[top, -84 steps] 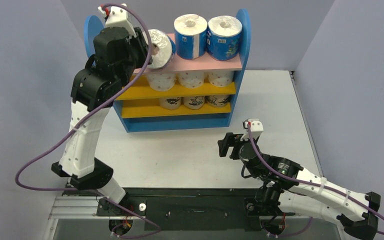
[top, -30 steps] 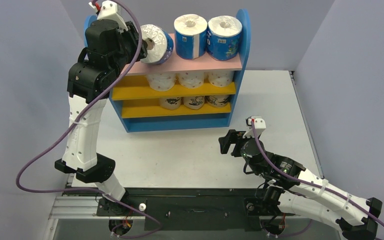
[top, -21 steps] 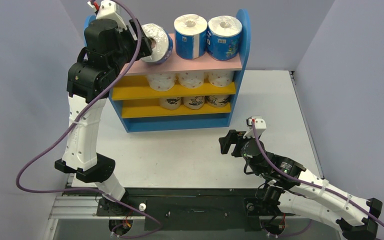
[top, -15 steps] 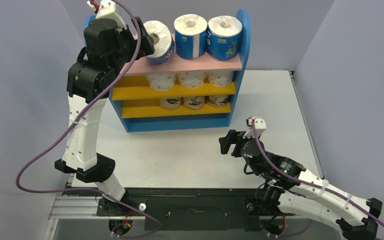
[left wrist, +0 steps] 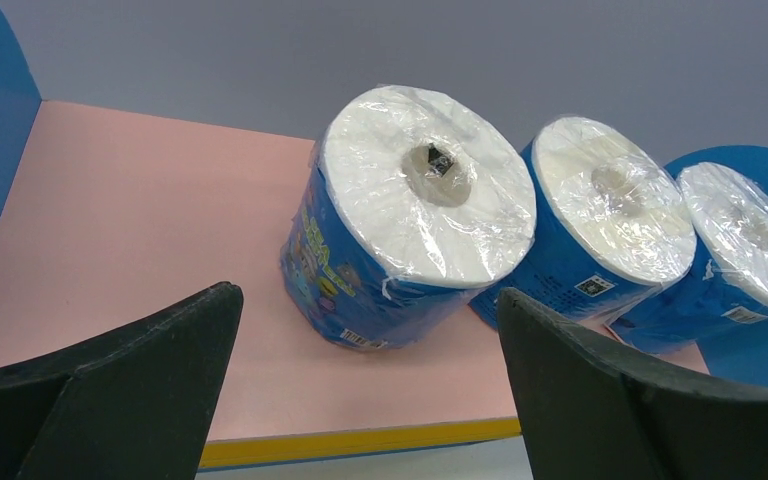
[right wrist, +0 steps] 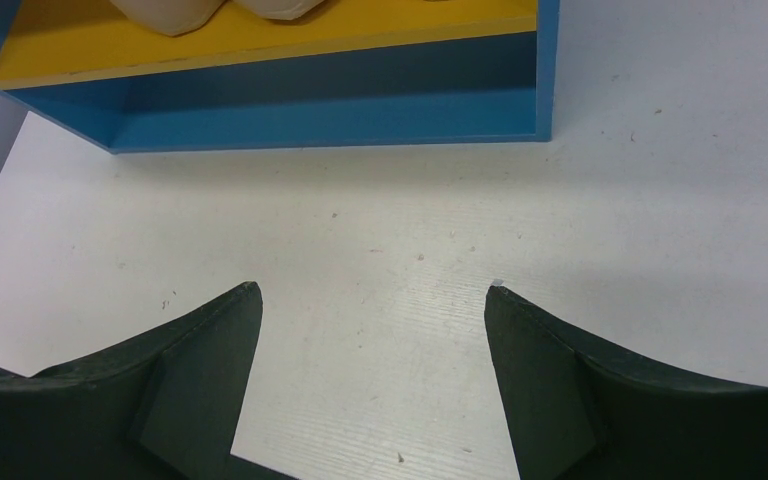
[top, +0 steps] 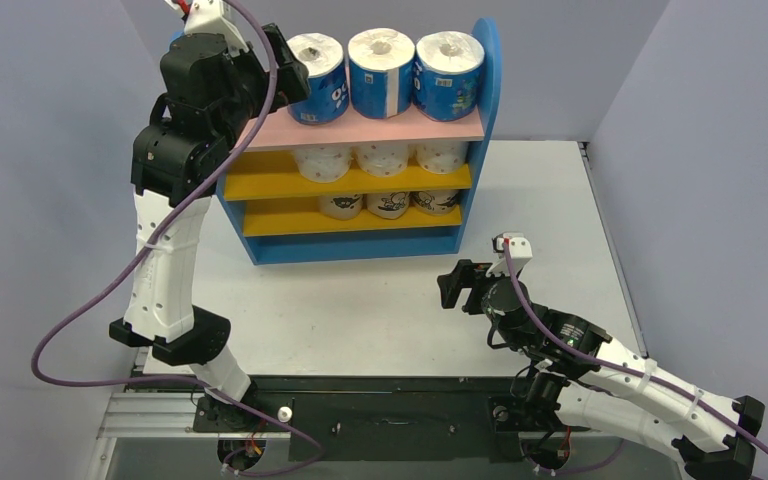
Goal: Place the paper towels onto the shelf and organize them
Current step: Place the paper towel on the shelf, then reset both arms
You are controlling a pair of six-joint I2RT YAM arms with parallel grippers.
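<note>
Currently the left fingers [left wrist: 140,380] are spread wide with nothing gripped; the nearest blue-and-white roll [left wrist: 410,220] is framed in the gap, apparently untouched. The right fingers [right wrist: 190,360] are likewise held wide and empty above the desk [right wrist: 390,250]. The roll is stood upright on the pink top board [left wrist: 130,220] of the shelf [top: 360,245], just beside two matching rolls [left wrist: 600,220], its plastic wrap glossy and crinkled. It could be clipped and toppled off the board if the left fingers are drawn back askew, so closely is it flanked.
</note>
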